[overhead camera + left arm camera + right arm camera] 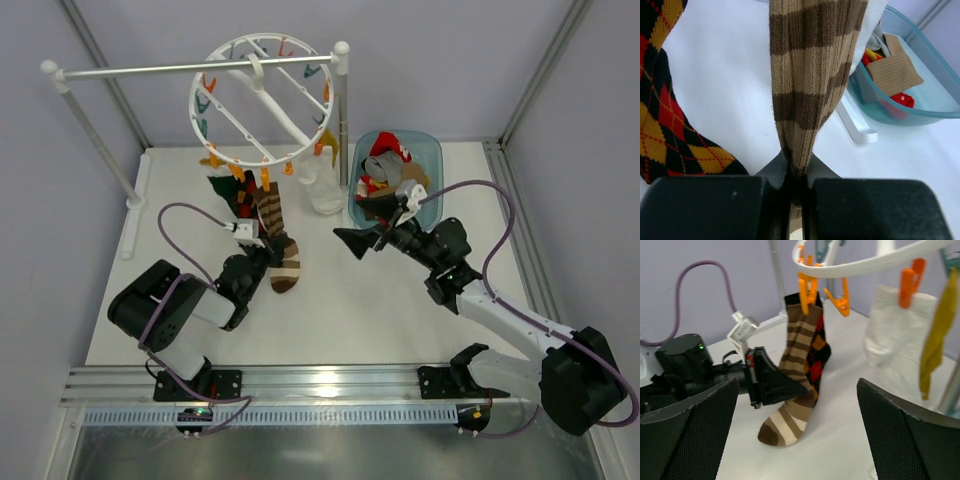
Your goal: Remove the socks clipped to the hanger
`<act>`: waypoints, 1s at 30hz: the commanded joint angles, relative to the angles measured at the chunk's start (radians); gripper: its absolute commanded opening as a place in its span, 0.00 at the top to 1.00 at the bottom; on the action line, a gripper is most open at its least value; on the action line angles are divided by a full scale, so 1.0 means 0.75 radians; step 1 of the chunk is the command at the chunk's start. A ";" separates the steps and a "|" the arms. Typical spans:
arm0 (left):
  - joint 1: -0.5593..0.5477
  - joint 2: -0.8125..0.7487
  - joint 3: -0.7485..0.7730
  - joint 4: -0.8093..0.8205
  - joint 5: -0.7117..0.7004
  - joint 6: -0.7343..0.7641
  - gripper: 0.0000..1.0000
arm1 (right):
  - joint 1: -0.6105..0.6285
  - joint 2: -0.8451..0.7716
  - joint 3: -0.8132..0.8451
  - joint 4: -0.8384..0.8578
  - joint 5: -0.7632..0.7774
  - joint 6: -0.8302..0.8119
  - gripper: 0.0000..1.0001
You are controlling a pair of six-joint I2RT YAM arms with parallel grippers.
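- The hanger (262,100) is a white plastic wheel with spokes. It hangs by its middle hook on the white rail stand (190,68) at the far side of the surface (350,320). Small orange, teal and blue clips sit around its rim.
- Several socks are clipped on the near part of the rim.
- The striped sock (795,375) is brown and tan. An orange clip (806,290) holds its top edge, and it hangs straight down, with the toe low near the surface.
- The argyle sock (817,355) is dark with red and yellow diamonds. It hangs just behind the striped sock and touches it.
- To the right the white sock (890,325) hangs on another orange clip. The yellow sock (935,350) hangs beside it as a thin strip.
- The left pincer (797,195) is closed on the striped sock. The two black jaws press together and the ribbed fabric is squeezed into a narrow fold between them. The grip is on the lower half of the sock, above the foot part.
- The right pincer (350,243) is wide open and holds nothing. It stands in the air between the striped sock and the teal basin (430,150) and touches neither of them. Its fingers (690,435) point toward the hanging socks.
- The teal basin stands on the surface at the right of the hanger, with some socks in it.
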 commanded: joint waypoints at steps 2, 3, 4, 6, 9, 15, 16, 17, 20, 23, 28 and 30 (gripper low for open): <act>-0.009 -0.040 -0.029 0.267 0.129 0.025 1.00 | 0.046 0.167 0.218 0.086 -0.391 0.039 0.00; -0.009 -0.042 -0.031 0.265 0.143 0.025 1.00 | 0.054 0.198 0.245 0.084 -0.428 0.045 0.00; -0.009 -0.046 -0.031 0.261 0.173 0.025 1.00 | 0.072 0.227 0.271 0.086 -0.465 0.049 0.00; -0.009 -0.056 -0.031 0.257 0.206 0.027 1.00 | 0.089 0.305 0.341 0.078 -0.486 0.049 0.00; -0.009 -0.081 -0.036 0.244 0.255 0.025 1.00 | 0.130 0.396 0.437 0.025 -0.498 0.031 0.00; -0.009 -0.101 -0.058 0.246 0.319 0.023 1.00 | 0.181 0.595 0.623 -0.016 -0.482 0.027 0.00; -0.009 -0.101 -0.064 0.258 0.325 0.021 1.00 | 0.183 0.622 0.650 -0.017 -0.480 0.031 0.00; -0.009 -0.101 -0.070 0.271 0.333 0.021 1.00 | 0.185 0.644 0.674 -0.019 -0.477 0.031 0.00; -0.009 -0.120 -0.085 0.277 0.350 0.021 1.00 | 0.195 0.728 0.807 -0.045 -0.465 0.033 0.00; -0.009 -0.126 -0.091 0.273 0.354 0.021 1.00 | 0.212 0.781 0.877 -0.102 -0.445 0.000 0.01; -0.009 -0.138 -0.109 0.295 0.366 0.019 1.00 | 0.226 0.804 0.928 -0.151 -0.302 -0.055 0.00; -0.009 -0.150 -0.121 0.299 0.370 0.019 1.00 | 0.228 0.824 0.955 -0.172 -0.265 -0.074 0.00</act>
